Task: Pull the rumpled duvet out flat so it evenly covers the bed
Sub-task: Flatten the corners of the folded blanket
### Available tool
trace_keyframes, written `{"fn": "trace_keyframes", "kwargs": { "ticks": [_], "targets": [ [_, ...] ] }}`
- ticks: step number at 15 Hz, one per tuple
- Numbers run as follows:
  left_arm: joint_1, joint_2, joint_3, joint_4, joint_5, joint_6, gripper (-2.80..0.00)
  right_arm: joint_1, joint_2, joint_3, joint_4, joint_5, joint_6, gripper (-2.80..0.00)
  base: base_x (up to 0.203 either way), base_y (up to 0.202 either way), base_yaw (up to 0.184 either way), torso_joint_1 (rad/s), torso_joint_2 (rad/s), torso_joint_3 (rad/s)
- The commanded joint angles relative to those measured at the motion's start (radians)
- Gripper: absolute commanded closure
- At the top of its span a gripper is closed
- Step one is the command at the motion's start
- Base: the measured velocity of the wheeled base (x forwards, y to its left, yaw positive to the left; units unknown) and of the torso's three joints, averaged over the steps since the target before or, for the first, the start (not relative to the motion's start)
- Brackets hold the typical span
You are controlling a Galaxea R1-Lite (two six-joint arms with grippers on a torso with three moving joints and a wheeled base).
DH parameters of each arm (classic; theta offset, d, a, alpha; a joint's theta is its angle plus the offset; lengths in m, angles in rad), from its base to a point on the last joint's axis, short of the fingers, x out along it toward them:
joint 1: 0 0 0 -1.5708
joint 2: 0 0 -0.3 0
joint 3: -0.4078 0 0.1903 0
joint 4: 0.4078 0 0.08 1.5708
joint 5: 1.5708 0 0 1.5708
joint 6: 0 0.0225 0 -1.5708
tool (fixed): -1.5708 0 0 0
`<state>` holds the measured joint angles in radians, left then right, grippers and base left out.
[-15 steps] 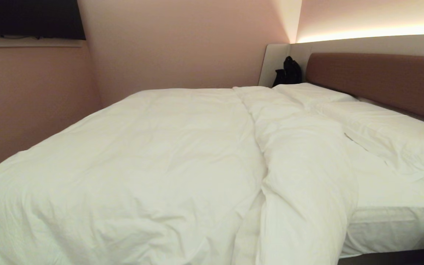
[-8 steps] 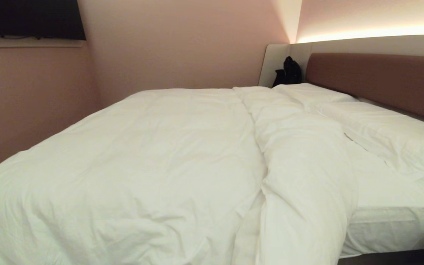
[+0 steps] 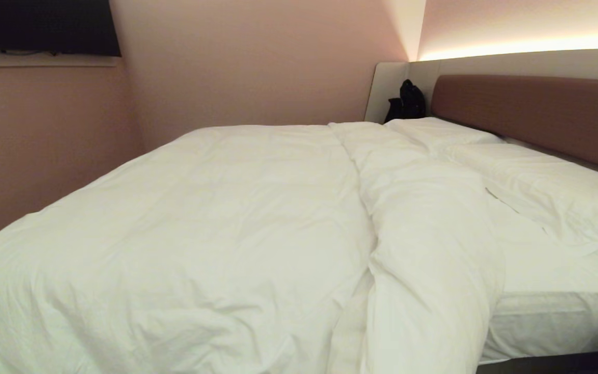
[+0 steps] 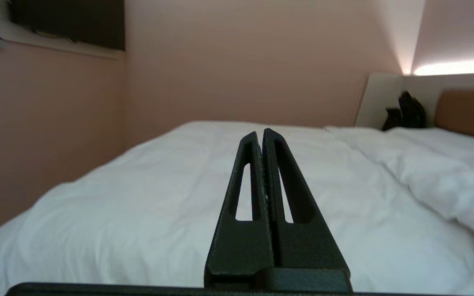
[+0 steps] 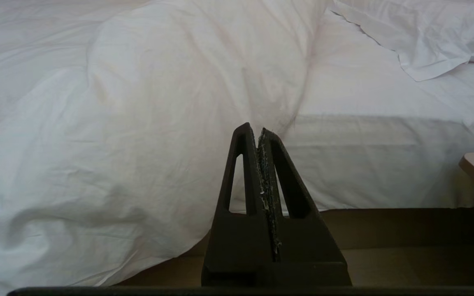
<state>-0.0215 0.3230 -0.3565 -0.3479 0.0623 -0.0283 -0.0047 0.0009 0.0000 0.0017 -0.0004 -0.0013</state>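
Left gripper [image 4: 260,132]: fingers pressed together with nothing between them, held in front of the duvet's near side and pointing along the bed toward the far wall.
Right gripper [image 5: 257,128]: fingers likewise pressed together and empty, held low beside the near edge of the bed, in front of the hanging duvet.
Duvet [image 3: 216,223]: lay spread over the left and middle of the bed, wrinkled, with its right edge bunched into a thick ridge running from the near edge toward the far wall; its near side hung over the mattress edge.
Bed [image 3: 553,317]: the right strip of sheeted mattress lay uncovered beside the ridge.
Pillows [image 3: 543,182]: two white ones lay in a row along the headboard [image 3: 538,111], the nearer one rumpled.
Dark bag [image 3: 407,101]: sat in the far corner beside the headboard.
Dark screen [image 3: 44,26]: hung on the left wall.
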Motion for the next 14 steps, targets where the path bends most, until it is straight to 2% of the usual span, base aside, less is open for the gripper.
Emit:
{"fn": "trace_keyframes", "kwargs": {
  "ticks": [1, 5, 10, 14],
  "targets": [
    [0.002, -0.085, 0.066, 0.018, -0.004, 0.003, 0.0, 0.0, 0.001, 0.0, 0.0, 0.0, 0.0, 0.0, 0.0, 0.0, 0.0, 0.0, 0.0, 0.0],
    [0.004, -0.18, 0.167, 0.04, -0.011, 0.023, 0.0, 0.0, 0.001, 0.0, 0.0, 0.0, 0.0, 0.0, 0.0, 0.0, 0.0, 0.0, 0.0, 0.0],
    [0.014, -0.322, 0.295, 0.095, -0.059, 0.051, 0.0, -0.001, 0.001, 0.0, 0.0, 0.0, 0.0, 0.0, 0.0, 0.0, 0.0, 0.0, 0.0, 0.0],
    [0.015, -0.323, 0.356, 0.103, -0.065, 0.05, 0.0, 0.0, 0.001, 0.0, 0.0, 0.0, 0.0, 0.0, 0.0, 0.0, 0.0, 0.0, 0.0, 0.0]
  ]
}}
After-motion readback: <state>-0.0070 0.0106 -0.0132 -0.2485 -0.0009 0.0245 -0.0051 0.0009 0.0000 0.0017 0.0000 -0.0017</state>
